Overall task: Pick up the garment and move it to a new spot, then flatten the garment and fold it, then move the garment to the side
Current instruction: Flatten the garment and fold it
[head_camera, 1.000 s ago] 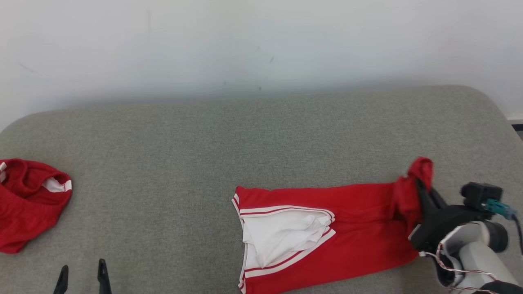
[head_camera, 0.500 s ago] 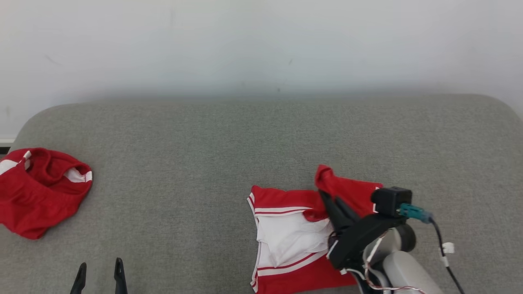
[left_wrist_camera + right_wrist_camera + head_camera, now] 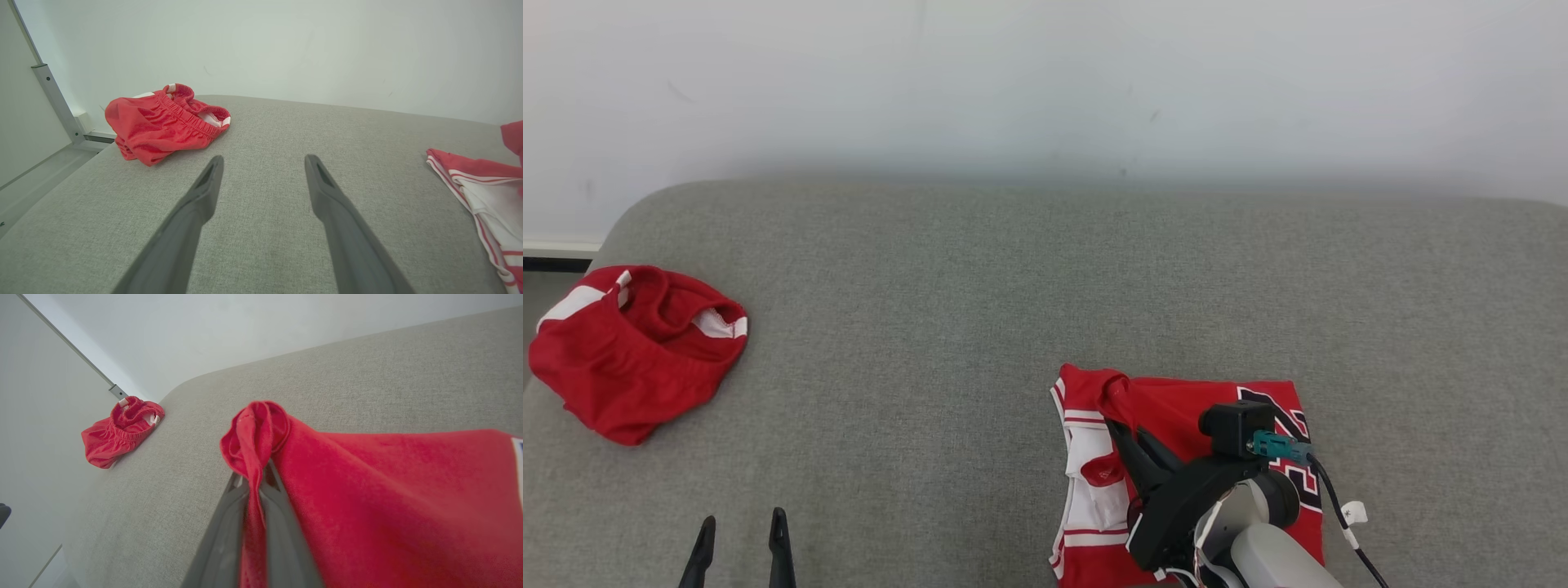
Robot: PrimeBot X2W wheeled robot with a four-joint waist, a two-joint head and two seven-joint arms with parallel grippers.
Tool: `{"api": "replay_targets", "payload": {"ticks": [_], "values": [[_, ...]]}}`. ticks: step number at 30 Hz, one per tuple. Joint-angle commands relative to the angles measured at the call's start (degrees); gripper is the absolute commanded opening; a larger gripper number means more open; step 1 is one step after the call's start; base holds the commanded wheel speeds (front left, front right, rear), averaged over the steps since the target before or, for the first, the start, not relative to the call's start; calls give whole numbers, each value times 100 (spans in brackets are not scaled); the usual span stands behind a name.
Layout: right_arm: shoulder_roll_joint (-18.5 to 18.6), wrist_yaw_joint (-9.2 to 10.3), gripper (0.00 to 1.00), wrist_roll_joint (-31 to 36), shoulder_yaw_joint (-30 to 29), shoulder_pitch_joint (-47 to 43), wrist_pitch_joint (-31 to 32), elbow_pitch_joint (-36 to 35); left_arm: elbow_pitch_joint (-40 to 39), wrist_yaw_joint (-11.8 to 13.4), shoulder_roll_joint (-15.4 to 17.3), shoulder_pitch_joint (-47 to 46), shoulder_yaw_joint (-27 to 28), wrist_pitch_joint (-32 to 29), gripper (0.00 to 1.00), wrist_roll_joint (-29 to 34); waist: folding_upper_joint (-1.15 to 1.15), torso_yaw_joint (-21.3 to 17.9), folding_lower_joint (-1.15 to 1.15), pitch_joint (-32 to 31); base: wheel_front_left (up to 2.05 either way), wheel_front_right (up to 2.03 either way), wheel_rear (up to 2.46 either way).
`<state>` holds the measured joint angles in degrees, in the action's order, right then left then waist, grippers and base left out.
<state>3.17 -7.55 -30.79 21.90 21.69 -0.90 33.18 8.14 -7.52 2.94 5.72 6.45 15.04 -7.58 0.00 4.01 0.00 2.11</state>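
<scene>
The garment point(image 3: 1176, 408) is a red jersey with white trim and dark lettering, lying folded over on the grey cushion at the lower middle right. My right gripper point(image 3: 1123, 425) is shut on a bunched red edge of the garment point(image 3: 253, 433), holding it above the jersey's left part. The cloth is pinched between the two dark fingers point(image 3: 229, 522) in the right wrist view. My left gripper point(image 3: 739, 535) stands open near the front edge at the lower left, nothing between its fingers point(image 3: 204, 192). The garment's striped hem point(image 3: 478, 183) shows at the right of the left wrist view.
A crumpled pair of red shorts point(image 3: 637, 347) with an elastic waistband lies at the cushion's left end, seen too in both wrist views point(image 3: 163, 122) point(image 3: 120, 433). The grey cushion point(image 3: 980, 286) runs against a white wall. A floor gap and metal rail point(image 3: 53, 102) lie past its left edge.
My right gripper has carried the pinched red edge leftward across the jersey, folding it over so the lettered side shows. The head camera has turned left. The left gripper has stayed put.
</scene>
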Motion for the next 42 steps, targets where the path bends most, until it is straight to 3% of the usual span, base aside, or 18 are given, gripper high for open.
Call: {"api": "replay_targets", "payload": {"ticks": [1, 11, 12, 13, 19, 24, 34, 42], "values": [[-38, 14, 0, -24, 31, 52, -49, 19, 9, 7, -9, -70, 4, 19, 100, -55, 0, 24, 0, 21, 0, 0, 0], [-43, 14, 0, -473, 530, 532, -613, 803, 100, 7, -9, -204, -79, 19, 100, -101, 0, 102, 0, 122, 0, 0, 0], [-42, 14, 28, -470, 573, 596, -686, 886, 113, 7, -9, -225, -92, 19, 100, -110, 0, 111, 0, 126, 0, 0, 0], [-44, 14, 100, -570, 629, 616, -724, 940, 124, 7, -9, -241, -105, 19, 100, -108, 0, 117, 0, 129, 0, 0, 0], [-40, 14, 100, -630, 764, 806, -1194, 1045, 125, 7, -9, -170, -59, 19, 100, -134, 0, 61, 0, 101, 0, 0, 0], [89, 14, 100, -393, 426, 824, -1396, 753, 64, 7, -8, -107, 2, 19, 100, -89, 0, -64, 0, 37, 0, 0, 0], [608, 14, 100, 395, -891, -66, -1423, -926, -100, 7, -9, -65, 86, 19, 100, 23, 0, -320, 0, -24, 0, 0, 0], [661, 14, 100, 868, -1594, -1054, -1423, -1960, -217, 8, -7, 31, 216, 19, 100, 76, 0, -501, 0, -99, 0, 0, 0]]}}
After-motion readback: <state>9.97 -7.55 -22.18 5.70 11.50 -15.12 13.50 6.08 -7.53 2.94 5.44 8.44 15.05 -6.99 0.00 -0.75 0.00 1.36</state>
